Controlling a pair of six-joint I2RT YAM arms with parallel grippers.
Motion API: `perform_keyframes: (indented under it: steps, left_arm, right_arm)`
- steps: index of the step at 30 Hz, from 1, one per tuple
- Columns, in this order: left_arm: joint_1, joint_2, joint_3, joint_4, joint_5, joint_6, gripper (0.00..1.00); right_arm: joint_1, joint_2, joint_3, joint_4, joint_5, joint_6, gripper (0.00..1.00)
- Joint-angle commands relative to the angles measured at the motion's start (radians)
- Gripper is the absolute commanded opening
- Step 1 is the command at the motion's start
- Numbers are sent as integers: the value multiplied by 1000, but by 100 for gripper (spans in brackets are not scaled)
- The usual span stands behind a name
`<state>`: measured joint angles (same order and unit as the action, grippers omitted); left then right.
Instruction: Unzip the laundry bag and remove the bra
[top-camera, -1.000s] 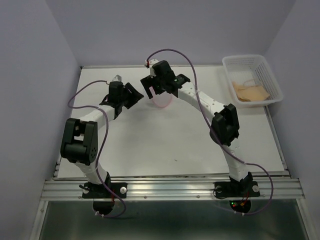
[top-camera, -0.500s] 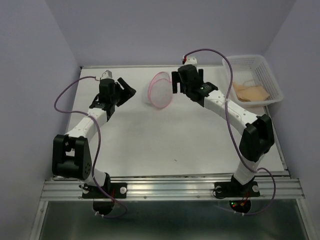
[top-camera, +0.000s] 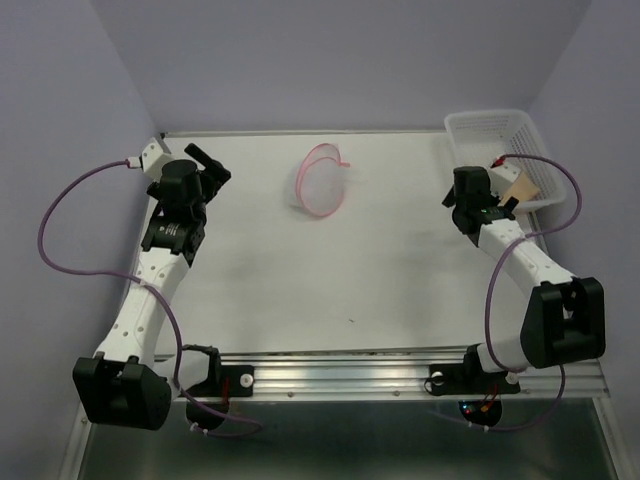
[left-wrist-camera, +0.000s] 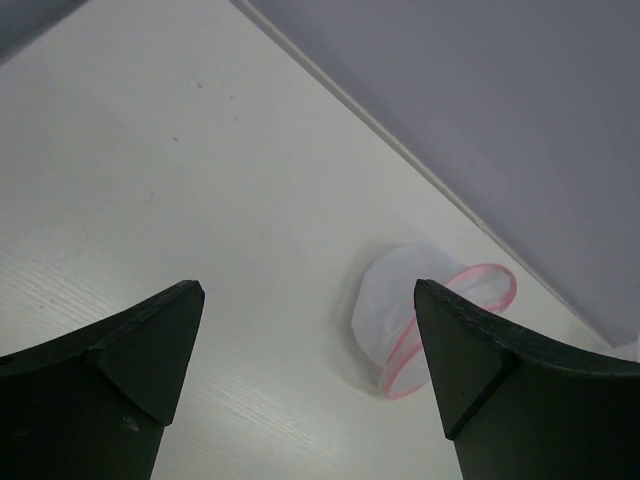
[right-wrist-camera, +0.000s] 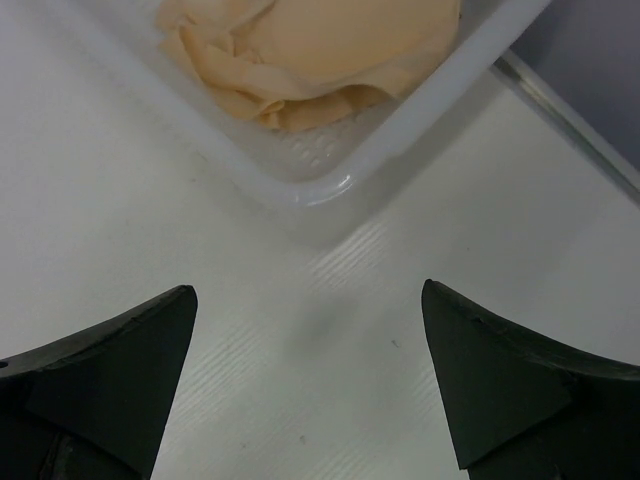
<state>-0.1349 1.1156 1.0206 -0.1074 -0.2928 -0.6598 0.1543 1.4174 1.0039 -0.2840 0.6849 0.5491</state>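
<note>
Peach bra (right-wrist-camera: 310, 50) lies in basket (right-wrist-camera: 400, 130), laundry bag (top-camera: 322, 182) apart; left hand (left-wrist-camera: 305, 292), right hand (right-wrist-camera: 306, 290) spread.

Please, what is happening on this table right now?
Neither robot arm holds anything: the left claw and the right claw are both open and empty. The laundry bag lies alone at the far middle of the table. The bra lies in the white basket at the far right corner, near the right claw. The removal looks done.
</note>
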Motion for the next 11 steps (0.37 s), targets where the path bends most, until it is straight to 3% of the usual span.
perform_keyframes:
  steps: [1,11]
  left_arm:
    - [6,-17,44,-67,-193,11,99]
    - [6,-7,50,-52,-197,23,99]
  right_arm:
    - [41,-38,-40,58,30,45,100]
    - [41,-35,-51,69,-61,17,100]
